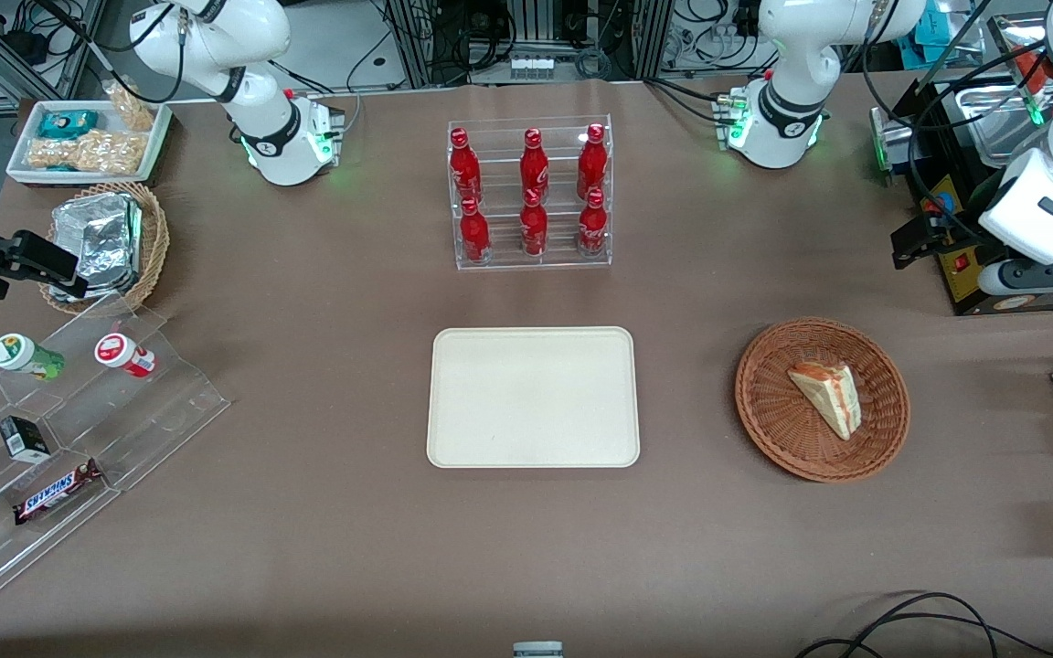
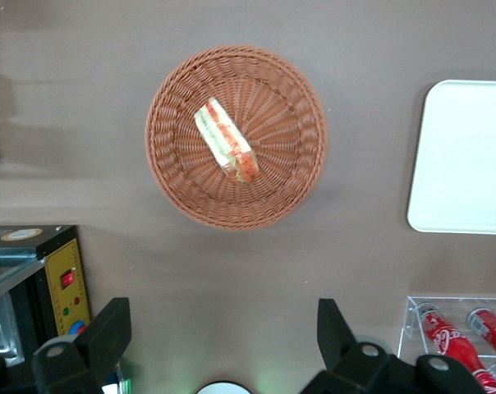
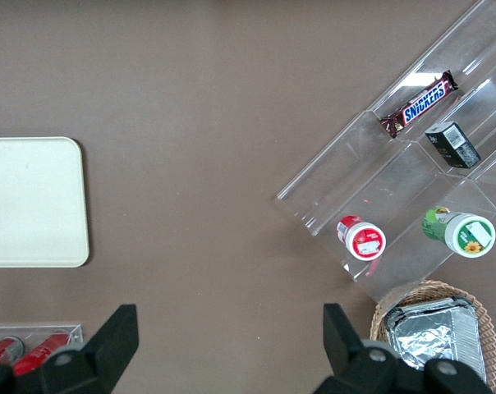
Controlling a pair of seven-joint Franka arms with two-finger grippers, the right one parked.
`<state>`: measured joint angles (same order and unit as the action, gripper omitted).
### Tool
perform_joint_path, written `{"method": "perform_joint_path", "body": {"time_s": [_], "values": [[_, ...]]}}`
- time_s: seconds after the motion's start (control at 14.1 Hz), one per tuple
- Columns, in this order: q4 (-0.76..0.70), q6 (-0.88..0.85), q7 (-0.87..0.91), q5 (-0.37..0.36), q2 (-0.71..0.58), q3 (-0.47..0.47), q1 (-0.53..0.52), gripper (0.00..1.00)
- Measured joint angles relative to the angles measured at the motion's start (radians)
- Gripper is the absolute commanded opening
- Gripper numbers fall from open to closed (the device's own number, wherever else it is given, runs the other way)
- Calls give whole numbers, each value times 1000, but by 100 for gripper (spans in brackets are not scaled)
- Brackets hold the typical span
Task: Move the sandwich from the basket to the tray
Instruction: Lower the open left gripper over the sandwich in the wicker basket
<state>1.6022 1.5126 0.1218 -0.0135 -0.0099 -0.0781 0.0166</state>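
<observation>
The gripper (image 2: pixel 223 341) hung high above the table, jaws apart and empty. The sandwich (image 1: pixel 828 397) lay tilted in the basket (image 1: pixel 769 411); an off-centre pinch could have squeezed out filling before the tray (image 1: pixel 532 397).

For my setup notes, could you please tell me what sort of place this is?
Probably a robotics lab staged as a snack counter: white robot arm bases bolted to a brown-covered table, a clear acrylic rack of red bottles, cabling around.

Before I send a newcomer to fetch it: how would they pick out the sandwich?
Start at the cream tray mid-table, then look toward the working arm's end to the round reddish-brown basket. The sandwich lies in it: a pale wedge with orange-red and green filling, alone there, unlike the foil packs. The gripper hangs open, high above the table.
</observation>
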Motion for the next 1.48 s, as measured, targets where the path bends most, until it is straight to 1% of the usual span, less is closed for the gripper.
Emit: {"method": "perform_joint_path", "body": {"time_s": [0.71, 0.99, 1.06, 1.2, 1.48], "values": [[-5, -3, -6, 12, 27, -5, 9, 100], [28, 2, -2, 11, 88, -3, 14, 100], [51, 32, 9, 10, 115, -2, 14, 100], [127, 164, 53, 9, 162, 0, 14, 100], [379, 588, 118, 8, 207, 2, 13, 100]]}}
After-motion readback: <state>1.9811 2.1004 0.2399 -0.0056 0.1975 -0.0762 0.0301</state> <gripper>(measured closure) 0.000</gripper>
